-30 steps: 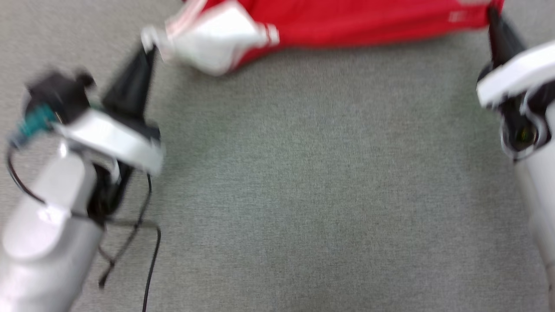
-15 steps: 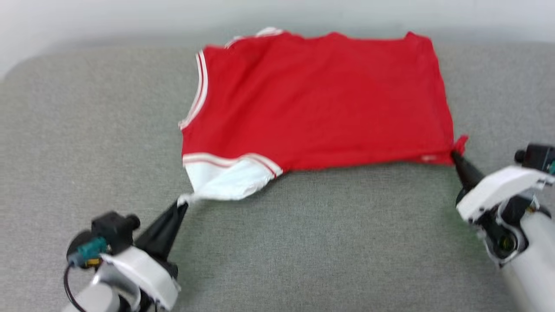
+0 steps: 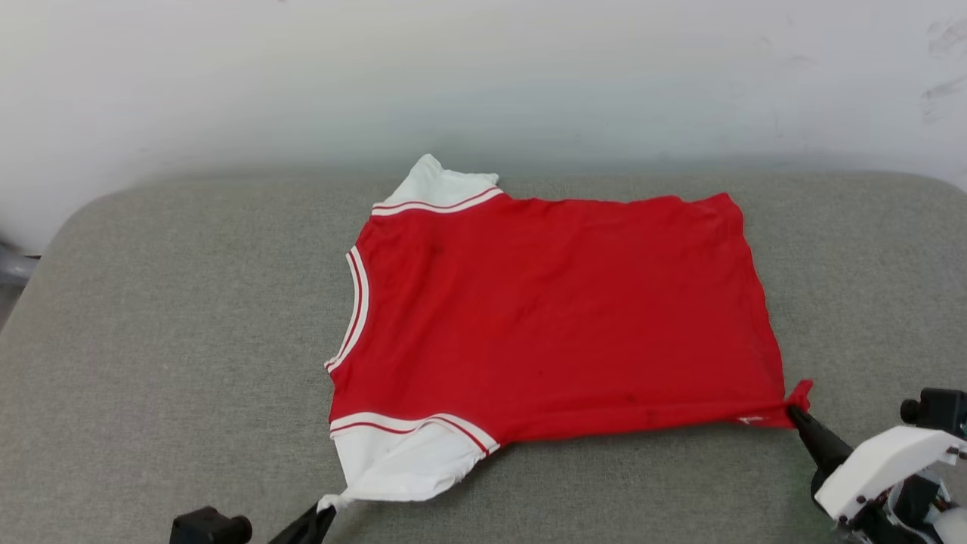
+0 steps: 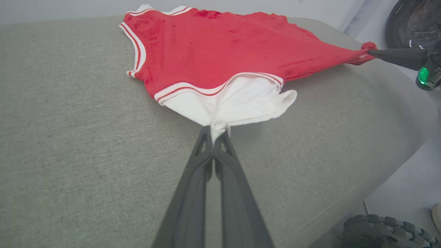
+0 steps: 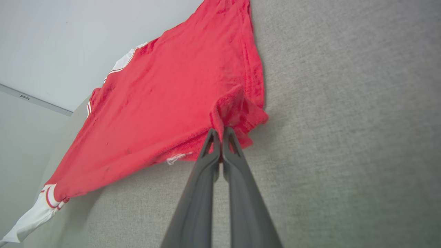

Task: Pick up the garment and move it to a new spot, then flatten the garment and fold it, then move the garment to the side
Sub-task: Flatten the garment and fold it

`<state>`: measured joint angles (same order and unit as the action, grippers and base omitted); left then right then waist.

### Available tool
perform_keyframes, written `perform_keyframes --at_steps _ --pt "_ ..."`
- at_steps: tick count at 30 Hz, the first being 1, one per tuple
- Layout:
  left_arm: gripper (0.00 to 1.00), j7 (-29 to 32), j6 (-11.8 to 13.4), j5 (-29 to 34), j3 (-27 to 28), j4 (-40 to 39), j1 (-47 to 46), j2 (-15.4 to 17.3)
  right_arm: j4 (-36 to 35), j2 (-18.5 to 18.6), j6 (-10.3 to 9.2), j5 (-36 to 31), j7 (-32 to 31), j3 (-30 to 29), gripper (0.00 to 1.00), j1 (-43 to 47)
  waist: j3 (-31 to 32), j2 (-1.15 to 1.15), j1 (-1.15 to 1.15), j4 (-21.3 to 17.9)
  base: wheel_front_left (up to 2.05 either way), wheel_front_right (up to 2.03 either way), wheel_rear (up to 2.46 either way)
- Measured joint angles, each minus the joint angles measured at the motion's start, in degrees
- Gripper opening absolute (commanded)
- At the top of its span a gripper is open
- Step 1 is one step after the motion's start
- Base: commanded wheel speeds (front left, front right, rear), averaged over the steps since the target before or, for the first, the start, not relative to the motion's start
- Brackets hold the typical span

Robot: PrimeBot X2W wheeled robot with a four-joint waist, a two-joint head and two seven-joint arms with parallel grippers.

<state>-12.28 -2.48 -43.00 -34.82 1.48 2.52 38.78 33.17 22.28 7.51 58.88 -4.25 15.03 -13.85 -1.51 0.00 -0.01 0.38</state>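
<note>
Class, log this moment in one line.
garment: spread on grey cushion | left gripper: shut on sleeve | right gripper: shut on hem corner

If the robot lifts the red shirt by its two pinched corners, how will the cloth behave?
The garment will probably sag in the middle: soft cloth, bunched where the left end effector pinches the white sleeve. It seems light: a tip pinch by the right end effector holds its hem corner stretched.
</note>
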Motion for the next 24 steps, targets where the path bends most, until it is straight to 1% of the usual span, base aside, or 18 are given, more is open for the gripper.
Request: perform_keyframes --at_steps 6,13,15,20,24 --pt "0.00 -0.02 0.43 -0.16 -1.08 -2.47 4.46 1.25 -5.88 2.20 0.00 0.89 -2.77 0.22 0.00 7.62 2.60 0.00 0.00 0.39 0.00 0.00 0.00" --pt "0.00 0.56 -0.04 -1.74 -2.05 -5.47 8.77 3.37 -13.72 5.25 0.00 0.86 -7.17 -0.87 0.00 15.06 3.24 0.00 0.00 0.46 0.00 0.00 0.00" --pt "0.00 0.58 -0.57 -2.54 -2.23 -6.32 9.23 3.72 -16.11 5.91 0.00 0.55 -8.64 -1.34 0.00 16.85 2.98 0.00 0.00 0.42 0.00 0.00 0.00" --pt "0.00 -0.12 -0.55 -1.38 -1.64 -6.79 8.55 3.66 -20.35 5.99 0.00 -0.04 -10.47 -4.70 0.00 18.63 1.93 0.00 0.01 0.26 0.00 0.00 0.00" --pt "0.00 -0.88 -0.56 -0.38 0.23 -7.05 4.76 3.33 -22.74 5.24 0.00 -1.10 -12.18 -7.56 0.00 18.44 0.50 0.00 0.01 0.28 0.00 0.00 0.00"
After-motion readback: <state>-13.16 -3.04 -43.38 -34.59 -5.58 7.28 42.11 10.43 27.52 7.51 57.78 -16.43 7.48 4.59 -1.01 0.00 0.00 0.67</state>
